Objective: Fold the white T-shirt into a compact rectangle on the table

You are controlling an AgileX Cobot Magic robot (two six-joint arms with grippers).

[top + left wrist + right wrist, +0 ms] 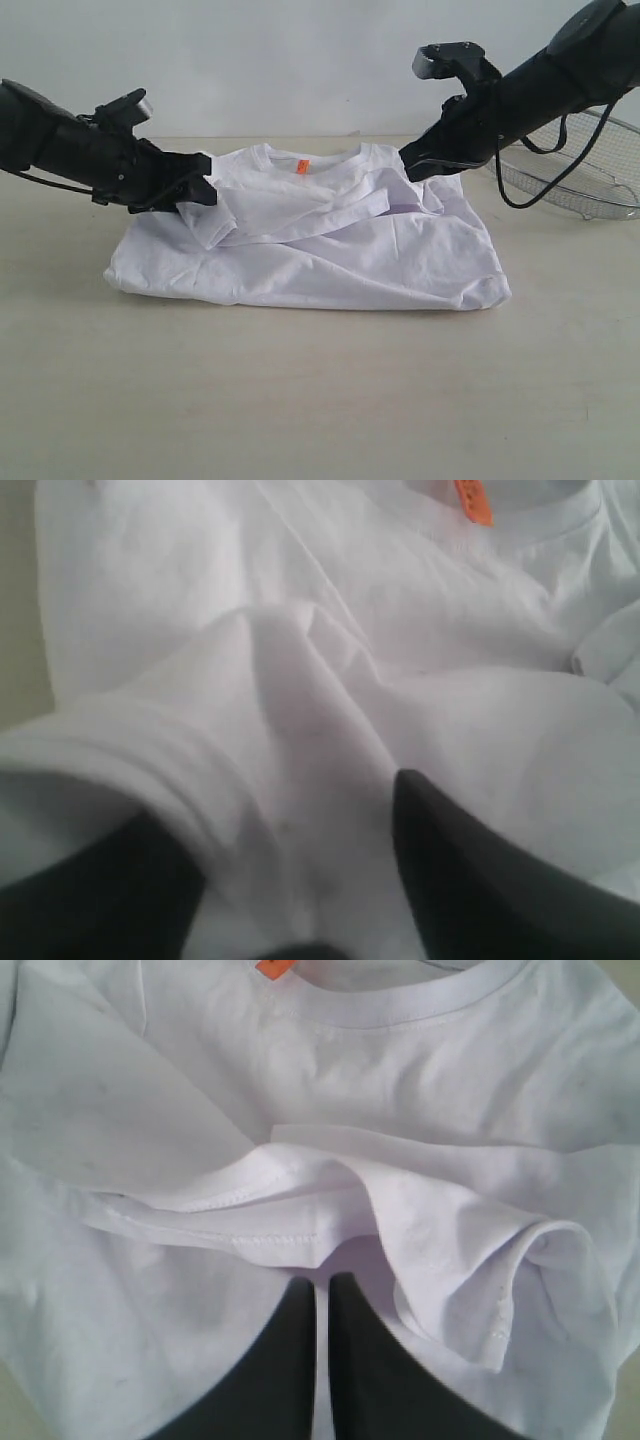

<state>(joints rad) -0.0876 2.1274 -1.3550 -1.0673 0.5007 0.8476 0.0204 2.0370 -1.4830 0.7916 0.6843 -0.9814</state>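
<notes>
White cloth fills both wrist views. The white T-shirt (330,250) lies across the middle of the pale beige tabletop (300,410), collar toward the far edge, with its orange neck tag (304,167) just inside the neckline. Both sleeves are turned inward over the chest, so the body reads as a rough rectangle, rumpled along the near hem.

My left fingers (196,190) sit low on the shoulder at the left of the exterior view. The left wrist view shows them standing apart, with a raised ridge of fabric in the gap and a thick fold draped over one of them. Neither looks pressed onto the cloth.

My right fingers (418,166) are over the opposite shoulder, beside the collar. In the right wrist view they are drawn together with only a thin pale sliver between them. Their tips hover above the shirt just short of the folded sleeve's stitched hem (270,1245). I cannot tell whether any cloth is caught there.

A silver wire-mesh basket (590,185) stands on the tabletop behind the right arm, apart from the shirt.
</notes>
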